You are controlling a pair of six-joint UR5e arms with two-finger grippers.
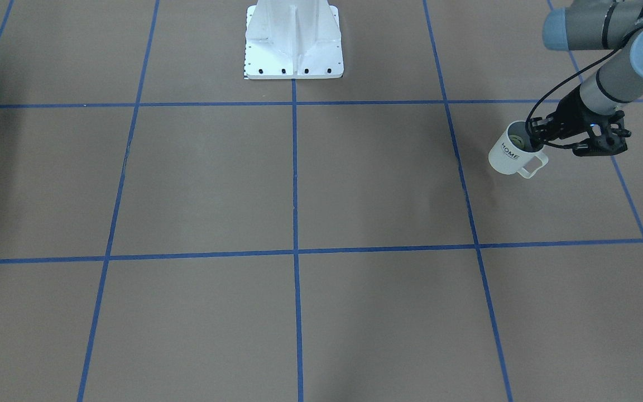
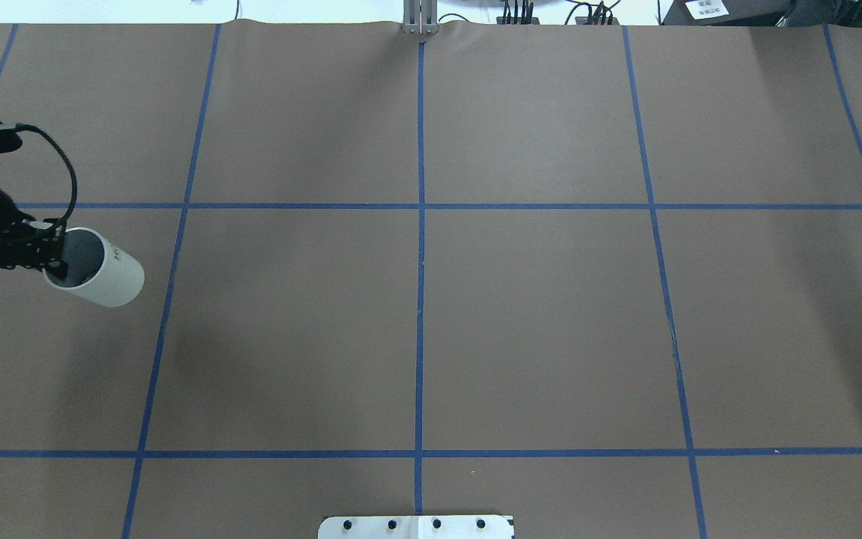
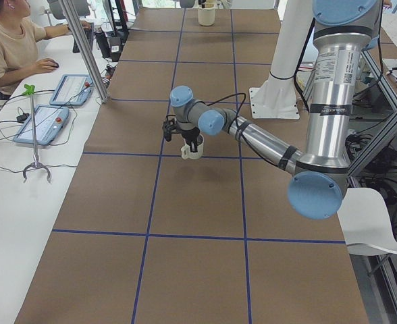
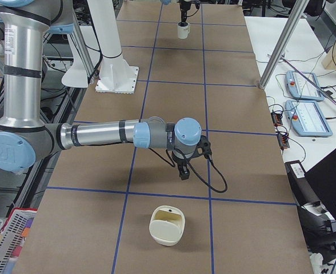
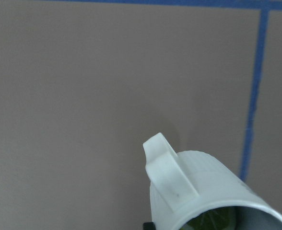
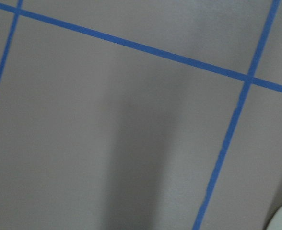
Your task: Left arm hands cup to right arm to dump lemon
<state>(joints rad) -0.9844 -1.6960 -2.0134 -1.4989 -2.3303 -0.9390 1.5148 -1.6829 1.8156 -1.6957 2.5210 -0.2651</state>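
Note:
My left gripper [image 1: 534, 139] is shut on the rim of the white "HOME" cup [image 1: 508, 156], one finger inside the mouth. It holds the cup tilted, a little above the table at my left side. The overhead view shows the gripper [image 2: 49, 254] and the cup [image 2: 105, 277] at the left edge. The yellow-green lemon [image 1: 516, 139] lies inside the cup and also shows in the left wrist view [image 5: 213, 223] under the handle. My right gripper [image 4: 183, 173] hangs over the table at the far right end. I cannot tell whether it is open or shut.
A cream container [image 4: 167, 225] stands on the table just beyond the right gripper. The white pedestal base [image 1: 293, 44] is bolted at the robot's edge of the table. An operator [image 3: 9, 47] sits at a side desk with teach pendants [image 3: 46, 123].

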